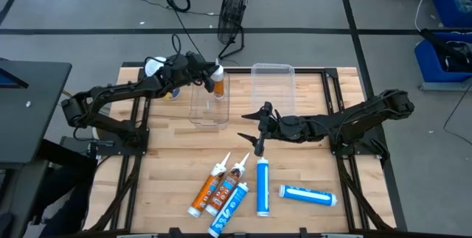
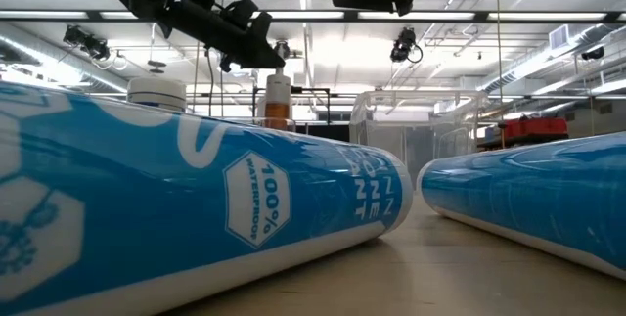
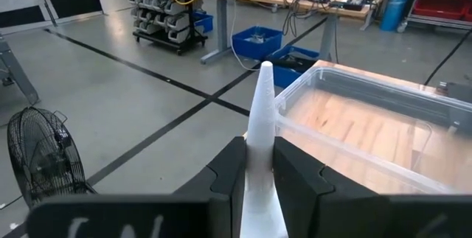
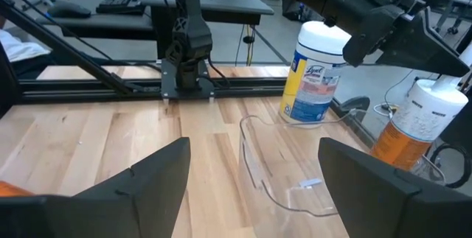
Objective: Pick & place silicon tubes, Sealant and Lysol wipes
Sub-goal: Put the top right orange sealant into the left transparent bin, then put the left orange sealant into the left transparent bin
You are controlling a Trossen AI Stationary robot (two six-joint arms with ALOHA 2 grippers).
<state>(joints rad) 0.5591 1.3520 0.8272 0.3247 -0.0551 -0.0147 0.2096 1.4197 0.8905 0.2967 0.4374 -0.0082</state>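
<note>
In the high view the left gripper [image 1: 209, 78] is seen at upper centre, over a clear bin [image 1: 209, 99]. Its jaws are set against the white nozzle of an orange sealant tube [image 1: 218, 83] standing upright in that bin; whether the grip is firm cannot be told. The Lysol wipes [image 4: 313, 72] are placed upright on the surface [image 1: 295, 164], just beside the bin, at the frame's upper left. A second clear bin [image 1: 273, 83] is set to the right. The right gripper [image 1: 259, 129] is held mid-frame, jaws wide apart and empty. Five tubes, among them a blue tube [image 1: 262, 187], are laid along the lower part.
</note>
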